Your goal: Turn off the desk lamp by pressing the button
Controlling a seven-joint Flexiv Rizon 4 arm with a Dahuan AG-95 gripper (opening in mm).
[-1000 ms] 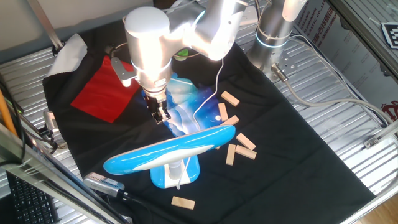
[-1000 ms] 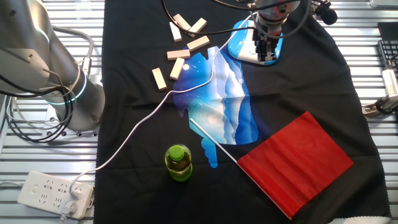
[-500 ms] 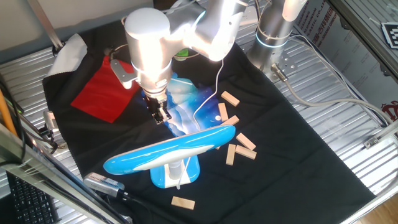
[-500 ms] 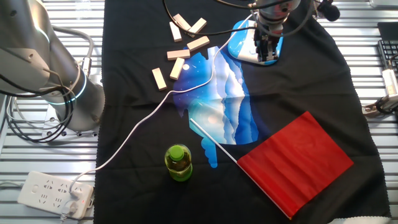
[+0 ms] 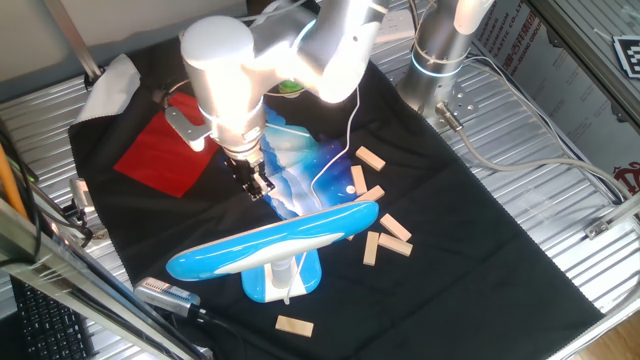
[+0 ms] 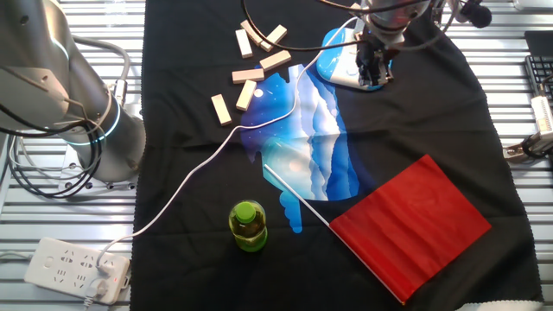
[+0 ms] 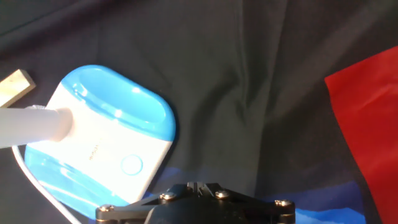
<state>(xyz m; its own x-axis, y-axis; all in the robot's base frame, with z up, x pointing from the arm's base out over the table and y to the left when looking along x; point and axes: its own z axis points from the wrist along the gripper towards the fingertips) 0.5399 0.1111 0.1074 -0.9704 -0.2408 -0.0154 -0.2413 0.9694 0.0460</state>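
The desk lamp stands at the near side of the black cloth, its long sky-blue and white head over its flat blue base. In the other fixed view only the base shows, under the arm. The hand view shows the base at lower left, with the white stem and a round button. My gripper hangs just behind the lamp head and above the cloth. In the other fixed view it is over the base's right edge. In the hand view its fingertips meet, shut and empty.
A blue-and-white patterned sheet, a red cloth and a green bottle lie on the black cloth. Several wooden blocks lie beside the lamp. The white cord runs to a power strip.
The hand has turned a little in place. The fingertips stay near the lamp base. The lamp has not moved.
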